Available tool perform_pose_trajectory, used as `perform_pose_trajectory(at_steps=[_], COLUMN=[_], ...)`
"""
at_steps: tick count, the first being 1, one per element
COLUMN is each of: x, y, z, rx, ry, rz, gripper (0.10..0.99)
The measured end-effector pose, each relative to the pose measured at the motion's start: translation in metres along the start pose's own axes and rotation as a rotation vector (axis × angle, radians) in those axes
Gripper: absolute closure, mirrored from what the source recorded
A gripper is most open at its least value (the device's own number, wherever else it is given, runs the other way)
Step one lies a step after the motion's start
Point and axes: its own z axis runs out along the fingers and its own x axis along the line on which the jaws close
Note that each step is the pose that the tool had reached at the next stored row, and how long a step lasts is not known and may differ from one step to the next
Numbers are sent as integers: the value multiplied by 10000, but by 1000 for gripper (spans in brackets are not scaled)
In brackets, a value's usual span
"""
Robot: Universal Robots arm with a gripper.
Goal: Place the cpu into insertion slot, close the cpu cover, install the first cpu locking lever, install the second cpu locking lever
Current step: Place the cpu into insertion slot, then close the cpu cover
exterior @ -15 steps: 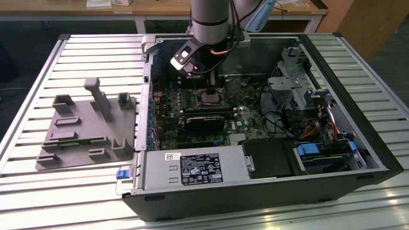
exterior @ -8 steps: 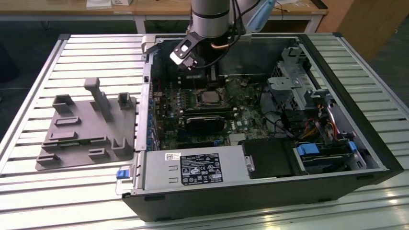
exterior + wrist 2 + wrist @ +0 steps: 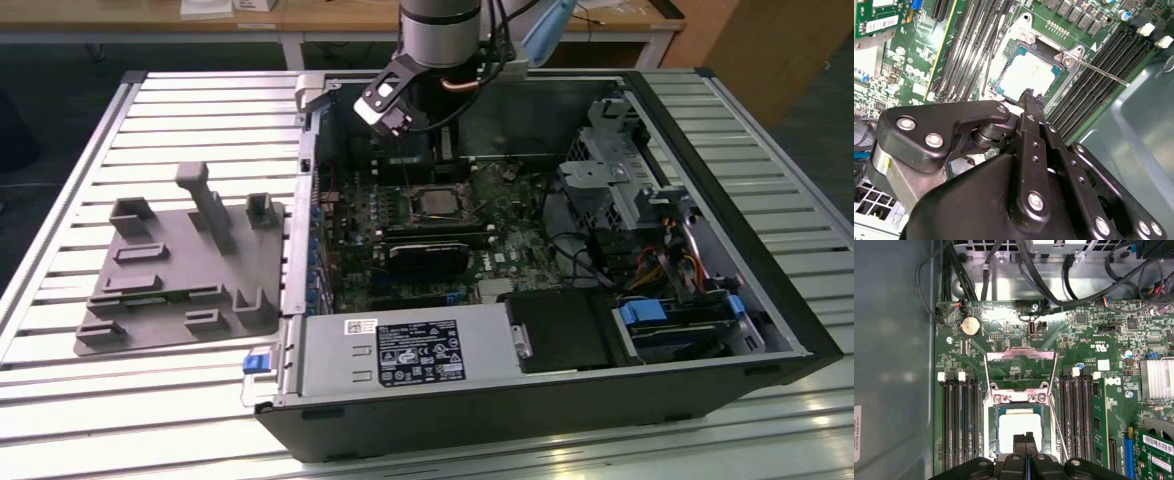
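Pincer (image 3: 1025, 441) clenched, tips pressed together with nothing between them, right over the cpu (image 3: 1015, 427), which sits in the insertion slot (image 3: 995, 412). Just beyond, the cpu cover (image 3: 1020, 356) lies flipped open, green board showing through its window. Further out, the open computer case (image 3: 534, 410) fills centre frame, with a grey fixture (image 3: 174, 280) on the worktop (image 3: 160, 400) at the exterior view's left.

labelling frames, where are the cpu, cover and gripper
cpu (image 3: 1014, 423), first wrist view, metal top
cover (image 3: 1020, 355), first wrist view, silvery end bar
gripper (image 3: 1025, 436), first wrist view, between fingertips
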Motion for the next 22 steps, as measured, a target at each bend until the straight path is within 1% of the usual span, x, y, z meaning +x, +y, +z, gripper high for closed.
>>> perform_pose_trajectory(at_steps=[12, 15, 22], x=[-1, -1, -2], y=[0, 3, 14], z=[-10, -40, -161], rx=[4, 2, 1], ry=[-6, -3, -2], rz=[-1, 0, 0], gripper=[984, 984, 984])
